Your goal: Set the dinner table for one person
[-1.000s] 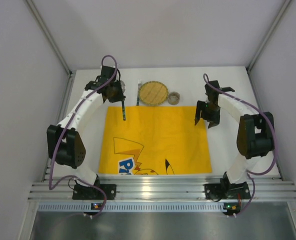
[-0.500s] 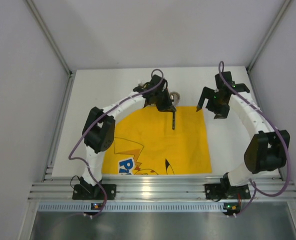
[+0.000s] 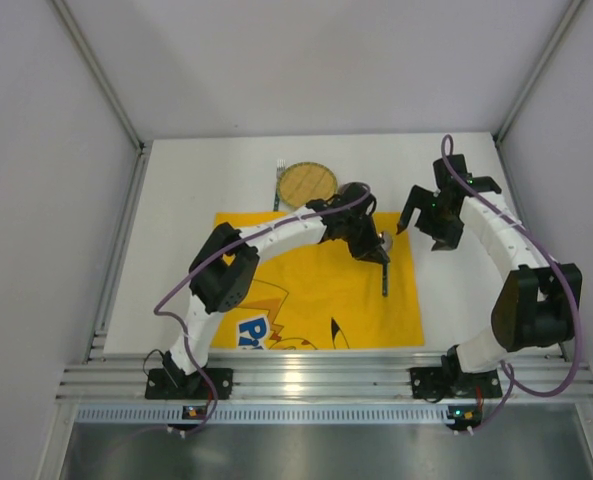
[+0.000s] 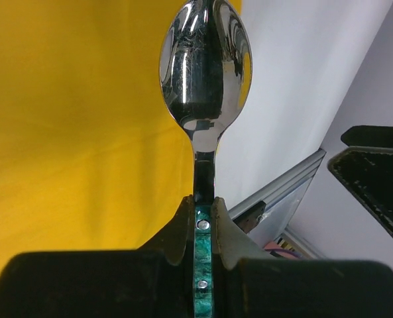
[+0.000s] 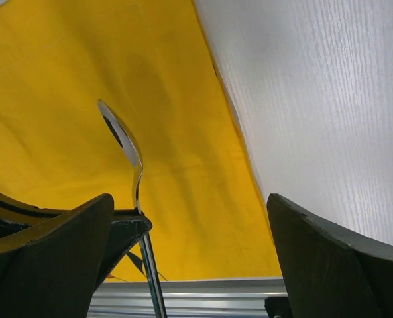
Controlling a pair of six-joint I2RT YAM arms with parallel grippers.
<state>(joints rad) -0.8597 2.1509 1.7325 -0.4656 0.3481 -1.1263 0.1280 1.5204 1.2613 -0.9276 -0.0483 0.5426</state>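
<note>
My left gripper (image 3: 376,248) is shut on the green handle of a metal spoon (image 4: 205,66). It holds the spoon over the right part of the yellow cartoon mat (image 3: 306,285), bowl pointing toward the back. In the left wrist view the fingers (image 4: 176,225) clamp the handle on both sides. My right gripper (image 3: 426,222) is open and empty, above the white dinner table (image 3: 176,250) just past the mat's back right corner. Its wrist view shows the spoon (image 5: 121,132) and the mat's right edge (image 5: 242,146).
A round woven plate (image 3: 307,185) lies behind the mat, with a fork (image 3: 278,182) to its left. A small round cup (image 3: 352,190) to its right is partly hidden by my left arm. Grey panels wall the table. A ribbed aluminium rail (image 3: 326,380) runs along the near edge.
My left arm has swung from the mat's back left corner across to its right side, carrying the spoon. My right gripper has risen and opened wider.
</note>
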